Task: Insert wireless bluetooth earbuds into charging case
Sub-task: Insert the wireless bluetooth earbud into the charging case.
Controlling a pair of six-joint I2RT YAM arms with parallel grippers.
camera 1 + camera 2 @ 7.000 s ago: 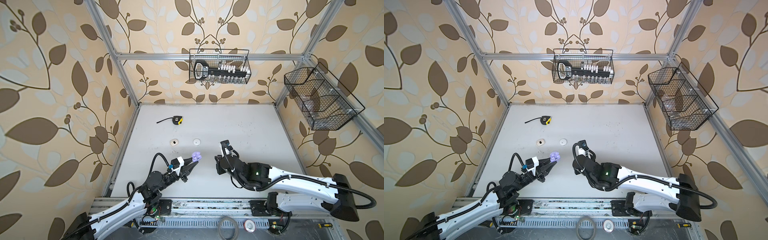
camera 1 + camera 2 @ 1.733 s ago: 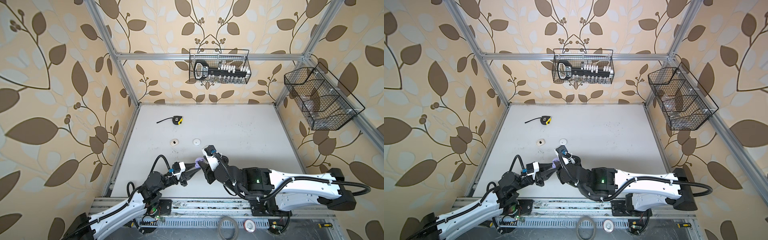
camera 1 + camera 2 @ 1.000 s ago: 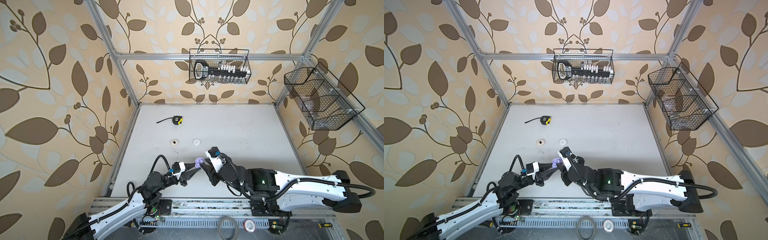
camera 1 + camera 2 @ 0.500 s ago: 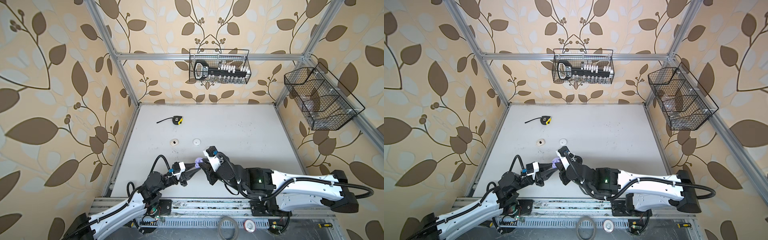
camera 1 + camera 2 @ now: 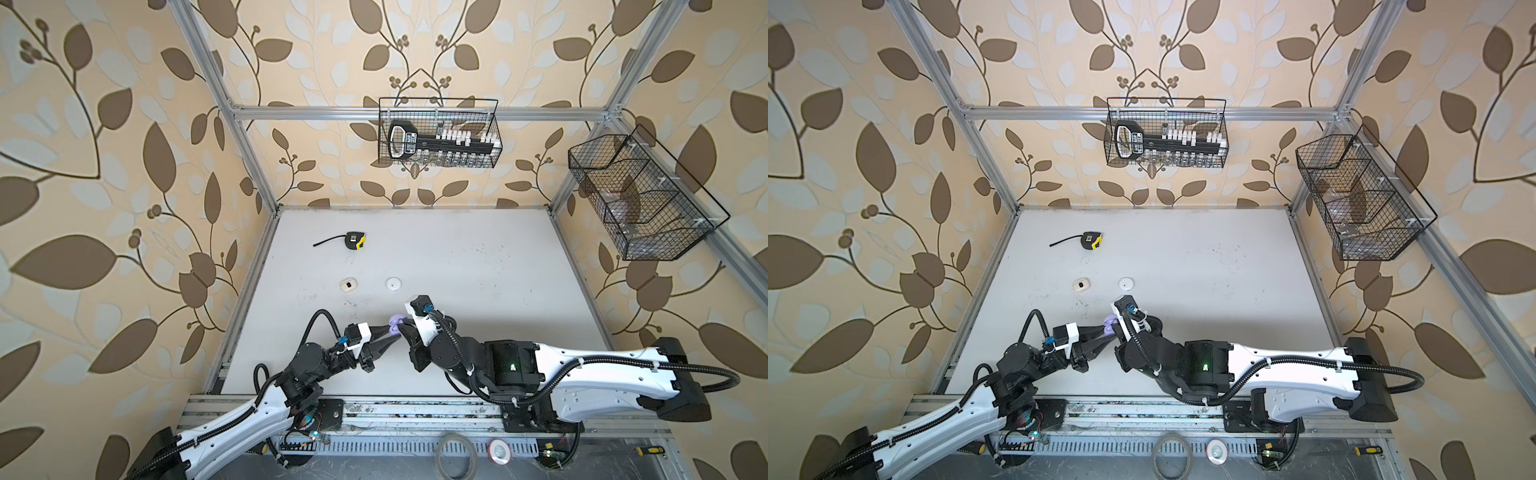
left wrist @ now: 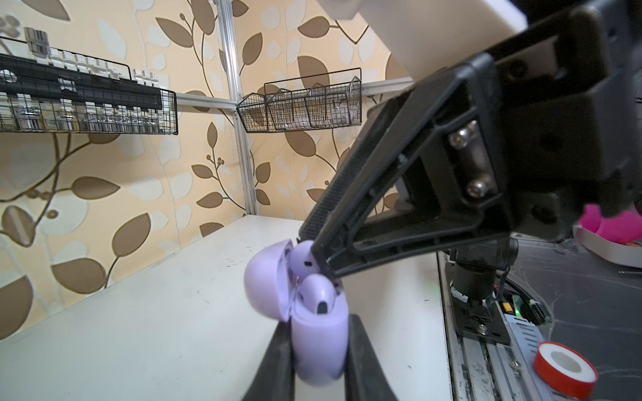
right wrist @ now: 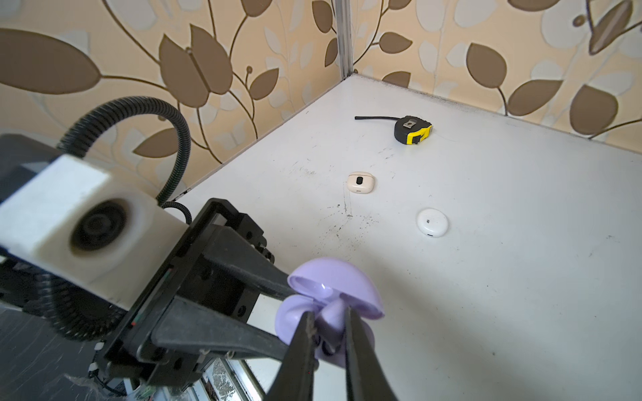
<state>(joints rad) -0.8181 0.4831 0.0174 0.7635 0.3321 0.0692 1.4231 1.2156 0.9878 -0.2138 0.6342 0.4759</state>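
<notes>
Lilac case [image 6: 319,347] held open above the near part of the table [image 5: 457,257], between the 2 arms.
The case was glossy and rounded, its lid [image 6: 265,281] swung back. 1 seated earbud [image 6: 318,295] sat in a well, and a second earbud [image 6: 301,258] stood at the well beside it. The left gripper [image 6: 319,324] had both fingers pressed against the case's sides, holding it off the table. The right gripper [image 7: 328,314] had its fingers only narrowly apart, their tips pinching the second earbud.
</notes>
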